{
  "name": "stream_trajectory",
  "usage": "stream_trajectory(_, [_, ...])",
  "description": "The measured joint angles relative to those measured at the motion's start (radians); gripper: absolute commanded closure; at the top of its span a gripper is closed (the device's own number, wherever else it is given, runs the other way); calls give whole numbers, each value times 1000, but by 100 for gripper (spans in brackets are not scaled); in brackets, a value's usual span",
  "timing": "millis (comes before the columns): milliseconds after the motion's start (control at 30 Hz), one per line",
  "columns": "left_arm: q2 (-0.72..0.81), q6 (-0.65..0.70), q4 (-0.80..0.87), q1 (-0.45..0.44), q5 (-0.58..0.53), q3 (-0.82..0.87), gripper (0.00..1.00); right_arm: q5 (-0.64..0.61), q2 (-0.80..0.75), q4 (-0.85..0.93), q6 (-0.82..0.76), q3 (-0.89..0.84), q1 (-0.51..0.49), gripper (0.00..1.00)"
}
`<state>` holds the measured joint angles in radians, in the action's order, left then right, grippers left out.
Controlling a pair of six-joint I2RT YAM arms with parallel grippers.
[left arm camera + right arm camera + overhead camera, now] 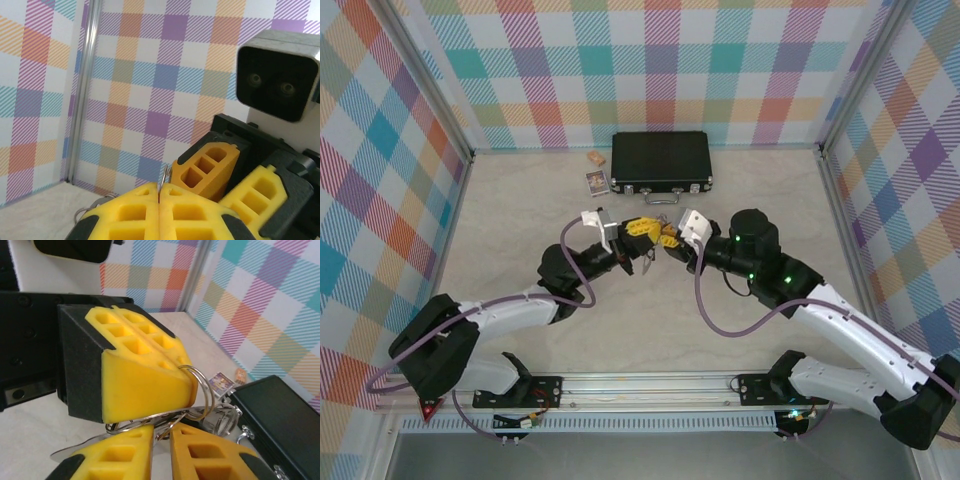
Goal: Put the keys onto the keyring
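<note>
Two arms reach in from the near edge and meet over the middle of the beige marble-patterned tabletop (pixel 520 230), fingertips almost nose to nose.

Left end effector (pixel 638 232): the yellow fingers (pixel 135 210) are pressed flat together. A sliver of the thin grey metal keyring (pixel 165 175) stands up out of the seam, so it is clamped on the keyring.

Right end effector (pixel 665 240): in the right wrist view its orange-yellow fingers (pixel 210 455) are drawn in to a narrow slit with grey metal loose at the tips. It is not clamped on the keyring.

The keyring is held off the tabletop between the two end effectors. Its wire loops (pixel 202 390) curl out from the tip of the left fingers and hang just above the right ones. A flat grey strip runs beneath the left fingers towards the lower left. A key can be told apart from the tangle of wire.

Beyond the end effectors, well apart from them, a small printed card (pixel 597 182) lies just left of a shut black rectangular case (pixel 660 162). A small tan block (pixel 596 158) sits just behind the printed card.

Farthest back are pastel checked walls (pixel 650 60).
</note>
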<state>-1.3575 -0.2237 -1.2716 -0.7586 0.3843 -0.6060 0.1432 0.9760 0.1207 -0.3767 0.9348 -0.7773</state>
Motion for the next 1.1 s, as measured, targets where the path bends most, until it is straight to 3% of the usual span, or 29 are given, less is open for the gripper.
stream_trajectory(333, [-43,-53,-14,36,69,-57,100,-1,-31,11,27,-5,27,76])
stream_trajectory(800, [-48,-92,-14,83,158,-48,100,269,9,98,108,135,186,76])
stream_trajectory(1100, [-47,-110,-14,84,192,-38,100,440,98,154,141,229,236,77])
